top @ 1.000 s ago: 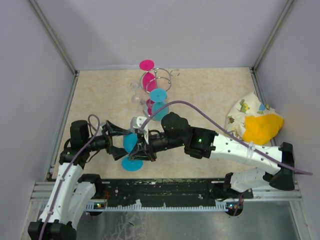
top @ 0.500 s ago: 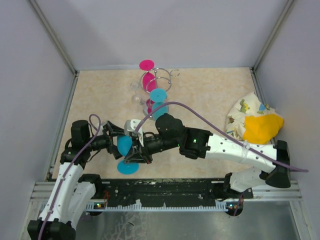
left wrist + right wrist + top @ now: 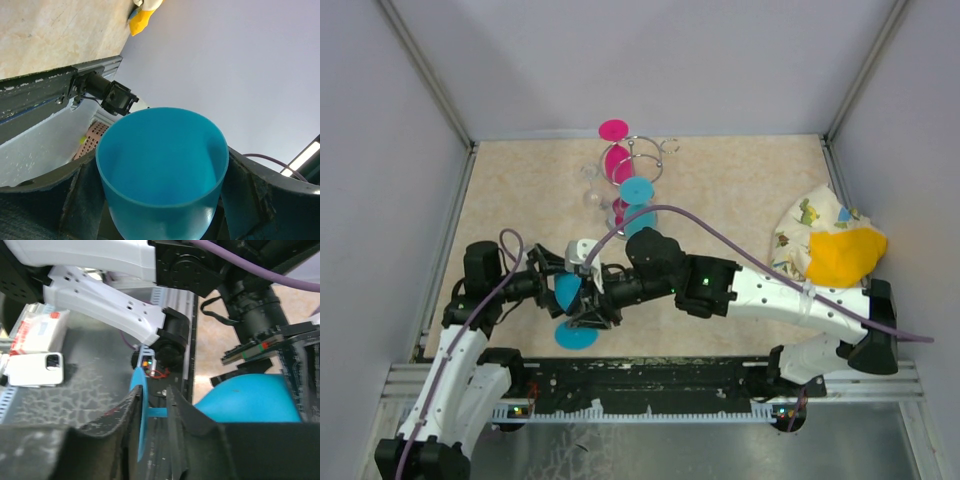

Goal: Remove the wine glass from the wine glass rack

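Top external: one blue wine glass [image 3: 567,292] lay sideways at lower left between left gripper [image 3: 548,283] and right gripper [image 3: 592,308], apart from the wine glass rack [image 3: 640,160] at upper centre, which held a pink glass [image 3: 618,160]. One cloth [image 3: 810,235] lay at right. Left wrist: fingers [image 3: 82,195] flanked the empty bowl; whether they clamped it was unclear. Right wrist: fingers [image 3: 125,415] were opening around the stem.

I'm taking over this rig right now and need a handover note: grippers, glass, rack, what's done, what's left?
Left gripper: fingers shut on the bowl of the blue plastic wine glass.
Right gripper: fingers opening around that glass's stem.
Done: the glass is off the silvery wire wine glass rack, held by the left gripper as the right lets go, front left.
Rack: carries a pink glass and a second blue glass.
Left: likely finish opening the right gripper, then set the glass down.
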Motion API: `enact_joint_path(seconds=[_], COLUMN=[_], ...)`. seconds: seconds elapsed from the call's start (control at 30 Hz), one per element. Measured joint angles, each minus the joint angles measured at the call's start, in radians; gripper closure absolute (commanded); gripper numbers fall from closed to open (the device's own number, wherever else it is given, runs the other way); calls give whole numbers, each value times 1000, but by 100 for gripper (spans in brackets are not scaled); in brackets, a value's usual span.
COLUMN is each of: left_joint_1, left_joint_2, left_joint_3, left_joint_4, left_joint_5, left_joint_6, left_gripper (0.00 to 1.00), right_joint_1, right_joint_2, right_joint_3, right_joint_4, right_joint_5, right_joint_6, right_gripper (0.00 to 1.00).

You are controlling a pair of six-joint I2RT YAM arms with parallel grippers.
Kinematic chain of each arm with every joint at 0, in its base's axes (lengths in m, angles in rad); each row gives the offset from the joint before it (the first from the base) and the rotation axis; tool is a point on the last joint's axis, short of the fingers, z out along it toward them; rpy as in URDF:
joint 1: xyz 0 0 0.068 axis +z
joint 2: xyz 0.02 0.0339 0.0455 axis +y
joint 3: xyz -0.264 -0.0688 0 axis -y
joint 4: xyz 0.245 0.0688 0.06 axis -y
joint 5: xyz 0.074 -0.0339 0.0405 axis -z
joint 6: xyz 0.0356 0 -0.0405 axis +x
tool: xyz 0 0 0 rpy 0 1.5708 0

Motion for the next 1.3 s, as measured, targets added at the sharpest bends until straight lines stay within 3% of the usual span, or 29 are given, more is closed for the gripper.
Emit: enact_joint_path(seconds=[0.07, 0.13, 0.17, 0.53, 0.9, 1.13, 1.3], left_joint_1=[-4, -6, -6, -6, 0, 47, 104], left_joint_2=[0, 1, 2, 46, 82, 127, 179], left_joint_3=[-11, -23, -27, -61, -82, -35, 143], left_joint_4=[11, 26, 34, 207, 267, 210, 31], left_joint_5=[3, 9, 11, 44, 24, -33, -174], left_joint_6=[-3, -8, -10, -45, -31, 122, 343], left_gripper=[19, 21, 21, 20, 21, 21, 19], right_joint_1=[0, 0, 0, 0, 8, 6, 6], right_joint_2=[5, 9, 10, 11, -14, -168, -312], right_joint_3=[1, 1, 0, 0, 0, -2, -11], right_joint_4=[-1, -6, -6, -46, -97, -143, -193], right_joint_5=[23, 48, 58, 223, 336, 512, 713], right_joint_6=[-11, -10, -16, -26, -12, -12, -4], right_gripper=[28, 6, 2, 1, 1, 1, 1])
